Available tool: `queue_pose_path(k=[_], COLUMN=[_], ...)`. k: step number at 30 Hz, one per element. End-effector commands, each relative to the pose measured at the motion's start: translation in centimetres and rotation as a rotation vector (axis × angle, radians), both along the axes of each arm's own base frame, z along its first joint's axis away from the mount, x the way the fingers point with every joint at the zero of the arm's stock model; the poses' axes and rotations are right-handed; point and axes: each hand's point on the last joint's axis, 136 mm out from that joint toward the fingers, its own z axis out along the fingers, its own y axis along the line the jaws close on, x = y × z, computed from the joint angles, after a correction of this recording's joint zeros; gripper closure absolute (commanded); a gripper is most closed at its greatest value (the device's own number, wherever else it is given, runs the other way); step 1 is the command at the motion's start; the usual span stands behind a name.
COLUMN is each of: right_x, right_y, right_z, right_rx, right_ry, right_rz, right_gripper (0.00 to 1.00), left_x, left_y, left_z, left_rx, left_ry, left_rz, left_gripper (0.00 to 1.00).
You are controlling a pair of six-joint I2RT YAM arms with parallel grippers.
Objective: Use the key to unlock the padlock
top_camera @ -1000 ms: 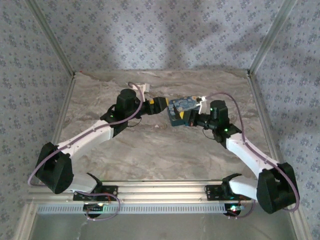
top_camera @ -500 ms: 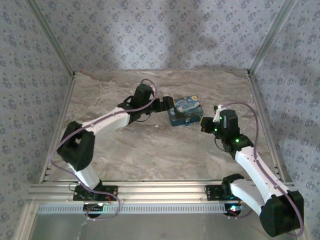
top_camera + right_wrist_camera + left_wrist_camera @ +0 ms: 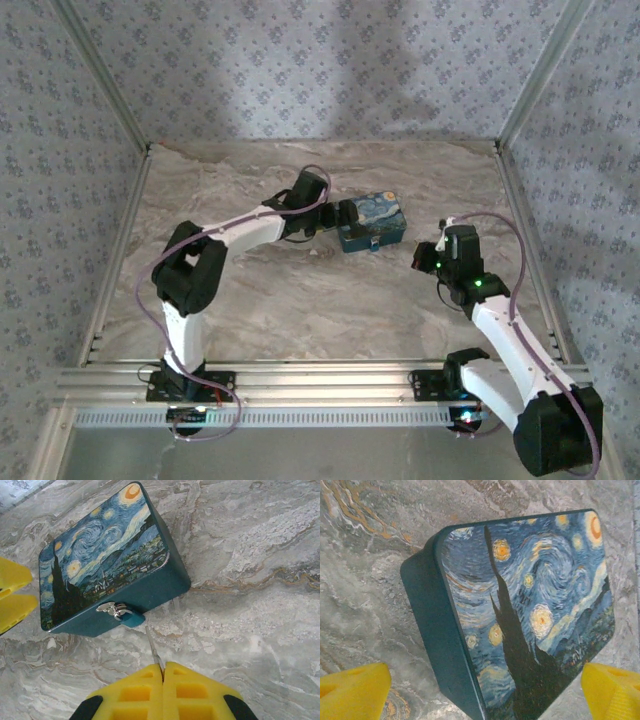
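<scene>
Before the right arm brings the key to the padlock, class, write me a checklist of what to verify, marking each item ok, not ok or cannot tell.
1. Grip on the key: ok. The right gripper is shut on it, blade pointing forward.
2. Access to the padlock: ok. It hangs on the front wall of the box, facing the key.
3. Blade in the lock: not ok. The tip is short of the padlock, not touching it.
4. Keyhole located: cannot tell. It is too small to make out.
5. Box steadied: not ok. The left gripper is open beside the box, clamping nothing.
</scene>
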Motion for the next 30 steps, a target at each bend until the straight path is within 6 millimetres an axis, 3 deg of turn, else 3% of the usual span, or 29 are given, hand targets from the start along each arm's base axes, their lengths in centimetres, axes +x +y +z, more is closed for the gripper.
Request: queue_pose_path(k=[1,10,15,22,30], right_x=[-0.3,-0.4,-0.4,-0.3,0.0], right_y=[-0.5,-0.7,-0.7,-0.8,-0.2], right_z=[-0.6,-0.7,-0.7,-0.6,-0.8], right_rx=[-0.003,0.001,0.004,0.005,0.018], right_ry=[0.017,0.022,0.023,0.023,0.033], right_rz=[-0.024,-0.029,-0.031,-0.031,-0.004], right_gripper=[1.00,1.00,1.00,1.00,1.00], left_x=[-0.1,-0.4,-0.9,-1.9,-3.0], left_y=[-1.4,-2.0,-1.4,1.1,5.9], left_z=[0.3,-2.9,-4.1,-5.1,-5.6], left_rx=[-0.030,-0.017,0.023,0.089,0.146], left_ry=[0.024,0.113,0.138,0.151,0.154], left_rz=[-0.027,-0.031,-0.032,-0.005,0.048], left_gripper=[0.03,0.09,0.21,0.29,0.30])
